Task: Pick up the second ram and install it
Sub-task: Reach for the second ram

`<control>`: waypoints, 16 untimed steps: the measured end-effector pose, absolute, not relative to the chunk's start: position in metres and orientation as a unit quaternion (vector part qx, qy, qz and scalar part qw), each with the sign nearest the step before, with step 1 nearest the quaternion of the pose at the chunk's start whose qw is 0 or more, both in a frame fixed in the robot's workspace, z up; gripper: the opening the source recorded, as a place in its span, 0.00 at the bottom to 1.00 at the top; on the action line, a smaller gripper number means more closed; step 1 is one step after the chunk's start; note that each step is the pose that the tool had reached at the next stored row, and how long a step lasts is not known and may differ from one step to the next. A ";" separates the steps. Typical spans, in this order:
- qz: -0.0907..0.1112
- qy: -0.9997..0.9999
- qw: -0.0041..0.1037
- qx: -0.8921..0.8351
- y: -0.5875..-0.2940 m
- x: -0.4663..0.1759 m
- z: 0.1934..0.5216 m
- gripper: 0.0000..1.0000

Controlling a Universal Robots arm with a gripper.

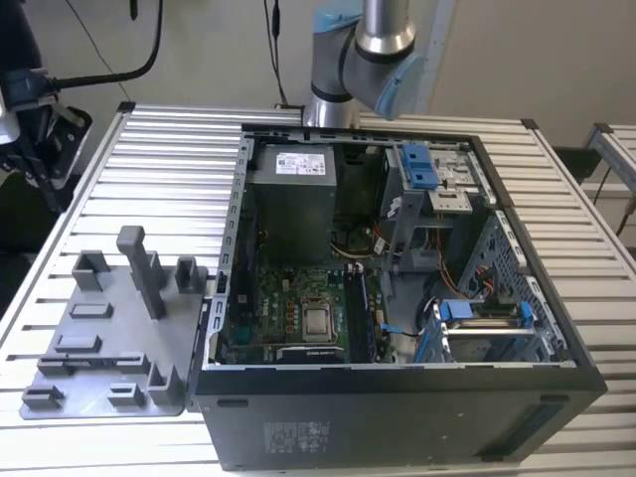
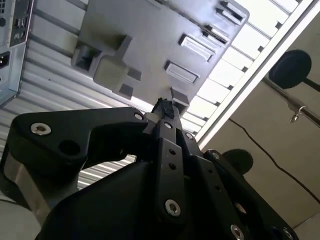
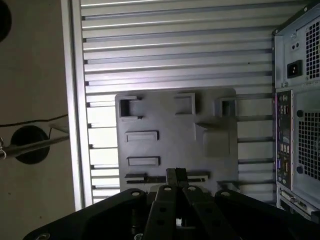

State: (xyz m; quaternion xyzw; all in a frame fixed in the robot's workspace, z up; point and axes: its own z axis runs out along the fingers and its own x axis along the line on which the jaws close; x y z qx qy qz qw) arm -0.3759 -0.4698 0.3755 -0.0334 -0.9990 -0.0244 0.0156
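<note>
**Hand clenched high over fixture plate, beside the case**

- Table (image 1: 159,179): slatted metal. An open computer case (image 1: 397,407) lies on it with its side off. The motherboard (image 1: 288,308) faces up and its long black slots (image 1: 366,313) run near the case's middle.
- Grey fixture plate (image 1: 119,338): flat on the table, just beside the case on the exterior view's left and close against the case's port panel. Several grey blocks and posts stand up from it.
- Arm (image 1: 363,60): rises behind the case's far wall and leaves the exterior view at its upper edge.
- Hand (image 3: 176,174): in both wrist views it hangs well above the fixture plate, outside the case on the port-panel side. It is clenched, with the two fingertips (image 2: 162,106) drawn together. I cannot tell whether anything sits between them.
- Second ram (image 3: 150,178): a thin dark strip lies along the plate's long slot, on the part of the plate away from the case's rear corner. This is probably the ram standing on edge, though the angle leaves it uncertain. In the first wrist view the hand's tips line up over the middle of that slot, well clear of it.
</note>
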 end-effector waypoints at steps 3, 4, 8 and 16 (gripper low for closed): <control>-0.024 -0.999 0.016 -0.033 -0.481 -0.376 0.374 0.11; -0.024 -0.999 0.016 -0.033 -0.486 -0.376 0.374 0.11; -0.024 -0.999 0.016 -0.033 -0.502 -0.376 0.372 0.11; -0.024 -0.999 0.016 -0.033 -0.509 -0.376 0.369 0.11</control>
